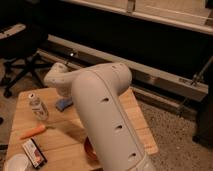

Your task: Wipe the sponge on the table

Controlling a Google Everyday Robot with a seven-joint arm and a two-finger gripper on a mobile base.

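Note:
The light-blue sponge lies on the pale-wood table, towards its far side. My gripper comes down onto it from the white wrist above, shut on the sponge, with the fingers mostly hidden by the wrist. My big white arm fills the middle of the view and covers the table's right half.
A clear bottle stands just left of the sponge. An orange carrot lies nearer the front, with a dark packet and a white object at the front left corner. A red bowl peeks from behind the arm. An office chair stands beyond the table's left.

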